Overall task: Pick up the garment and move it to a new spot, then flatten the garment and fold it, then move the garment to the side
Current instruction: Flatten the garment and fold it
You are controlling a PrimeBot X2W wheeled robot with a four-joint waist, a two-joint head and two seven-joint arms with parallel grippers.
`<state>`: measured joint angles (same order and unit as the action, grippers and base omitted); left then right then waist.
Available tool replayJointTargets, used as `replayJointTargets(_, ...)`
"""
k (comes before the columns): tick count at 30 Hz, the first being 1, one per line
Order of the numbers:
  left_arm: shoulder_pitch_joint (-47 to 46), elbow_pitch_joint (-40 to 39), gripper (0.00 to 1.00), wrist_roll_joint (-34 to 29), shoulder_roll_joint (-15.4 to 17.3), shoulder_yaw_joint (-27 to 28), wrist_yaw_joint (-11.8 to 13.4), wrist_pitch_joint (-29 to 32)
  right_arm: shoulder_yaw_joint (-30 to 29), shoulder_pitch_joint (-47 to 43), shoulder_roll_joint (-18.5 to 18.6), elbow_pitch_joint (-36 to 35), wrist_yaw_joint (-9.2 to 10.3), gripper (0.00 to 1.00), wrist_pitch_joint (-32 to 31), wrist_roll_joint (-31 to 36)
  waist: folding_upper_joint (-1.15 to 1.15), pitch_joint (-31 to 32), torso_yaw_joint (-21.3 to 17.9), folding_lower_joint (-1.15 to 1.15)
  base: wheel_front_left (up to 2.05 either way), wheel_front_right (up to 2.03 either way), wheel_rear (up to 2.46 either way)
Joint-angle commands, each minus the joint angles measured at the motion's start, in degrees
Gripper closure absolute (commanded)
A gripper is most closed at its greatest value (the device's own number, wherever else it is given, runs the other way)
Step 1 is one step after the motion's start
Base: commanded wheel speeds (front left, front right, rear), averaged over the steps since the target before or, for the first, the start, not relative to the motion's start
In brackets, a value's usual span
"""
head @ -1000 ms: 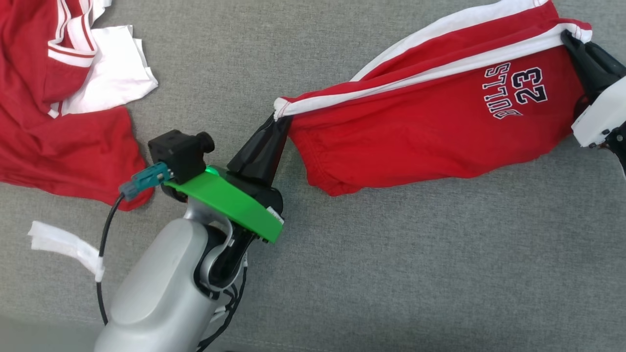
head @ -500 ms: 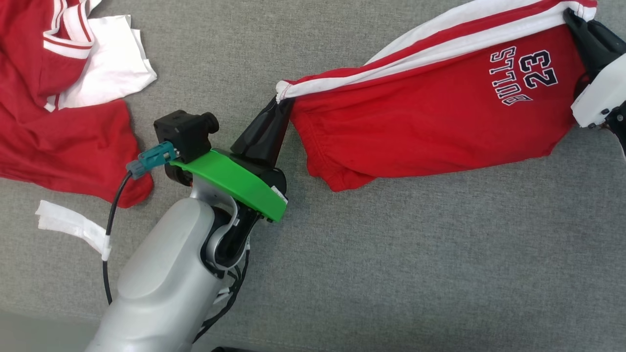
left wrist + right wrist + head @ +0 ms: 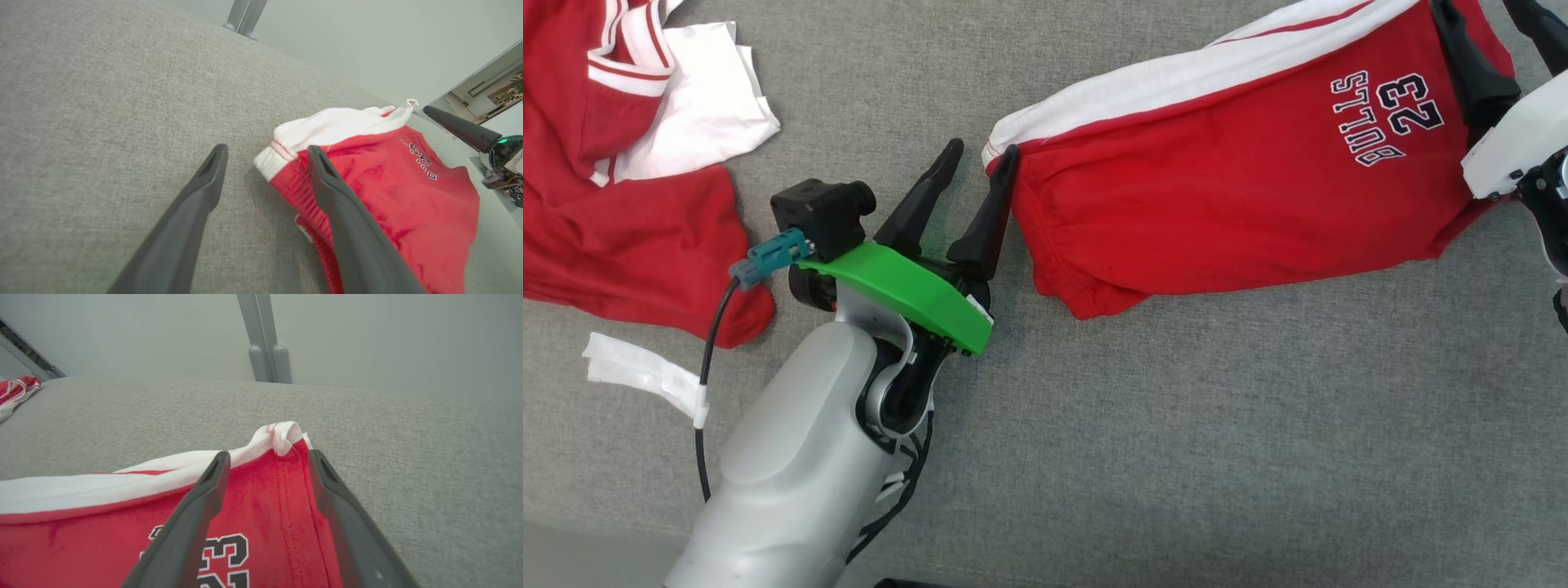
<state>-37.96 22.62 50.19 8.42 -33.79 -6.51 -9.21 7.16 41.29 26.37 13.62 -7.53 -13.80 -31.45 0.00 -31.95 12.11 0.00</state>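
The garment (image 3: pixel 1225 188) is a pair of red shorts with a white side stripe and the print "BULLS 23". It lies spread across the grey surface at the upper right of the head view. My left gripper (image 3: pixel 980 153) stands open at its left corner, the right finger against the white hem. In the left wrist view that corner of the garment (image 3: pixel 388 192) lies partly between the open fingers of the left gripper (image 3: pixel 266 151). My right gripper (image 3: pixel 1485 15) is open over the garment's right end. The right wrist view has red cloth of the garment (image 3: pixel 261 506) lying loose between the spread fingers of the right gripper (image 3: pixel 268 457).
A heap of other red and white clothes (image 3: pixel 629 220) lies at the far left, also seen as clothes (image 3: pixel 16 390) in the right wrist view. A white strip (image 3: pixel 637 376) lies below it. Grey surface (image 3: pixel 1217 457) stretches in front. Grey posts (image 3: pixel 265 355) stand beyond the far edge.
Both grippers have opened and let go of the garment's two corners. The shorts have dropped from a taut hold and lie slack on the surface.
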Motion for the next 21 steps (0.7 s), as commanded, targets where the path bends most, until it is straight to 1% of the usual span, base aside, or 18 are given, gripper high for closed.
replayJointTargets(1,-0.7,0.3,0.00,-0.6,0.4,0.1,0.7,-0.8,0.0,-0.2,-0.1,0.1,0.09,0.00,1.3,0.7,0.00,0.3,-0.2,0.00,0.00,0.00,0.00)
replayJointTargets(4,0.5,0.0,0.00,-1.8,0.7,1.0,2.1,-2.9,0.6,-1.0,0.0,-0.6,0.09,0.00,3.6,1.8,0.00,0.8,-0.4,0.00,0.00,0.00,0.00)
replayJointTargets(8,3.1,-3.0,0.00,-5.5,1.1,3.9,5.6,-5.6,2.3,-2.4,1.7,-2.5,0.09,0.00,5.4,5.2,0.00,1.5,-0.9,0.00,0.00,0.00,0.00)
replayJointTargets(10,5.1,-6.0,0.00,-8.2,0.8,6.4,7.4,-6.0,3.8,-3.0,3.4,-3.5,0.09,0.00,5.0,8.6,0.00,1.7,-1.1,0.00,0.00,0.00,0.00)
replayJointTargets(12,7.8,-11.1,0.00,-12.9,0.2,9.9,8.5,-6.0,4.5,-3.9,4.1,-4.1,0.09,0.00,3.5,11.1,0.00,1.9,-1.2,0.00,0.00,0.00,0.00)
replayJointTargets(15,13.7,-18.0,0.00,-20.1,-1.5,14.5,8.7,-5.9,4.4,-4.9,4.5,-4.5,0.09,0.00,-1.0,13.4,0.00,1.7,-1.1,0.00,0.00,0.00,0.00)
replayJointTargets(17,16.6,-21.1,0.00,-23.8,-2.7,17.0,7.9,-5.9,4.0,-5.2,4.6,-4.6,0.09,0.00,-3.8,14.5,0.00,1.3,-0.7,0.00,0.00,0.00,0.00)
replayJointTargets(19,19.5,-23.0,0.00,-26.6,-3.8,18.9,7.3,-5.9,4.0,-4.8,5.0,-4.6,0.10,0.00,-6.4,15.8,0.00,0.8,-0.3,0.00,0.00,0.00,0.00)
replayJointTargets(21,21.5,-24.3,0.00,-28.2,-4.8,20.5,6.4,-5.9,4.0,-3.7,4.4,-4.1,0.10,0.00,-8.8,15.6,0.00,0.3,0.2,0.00,0.00,0.00,0.00)
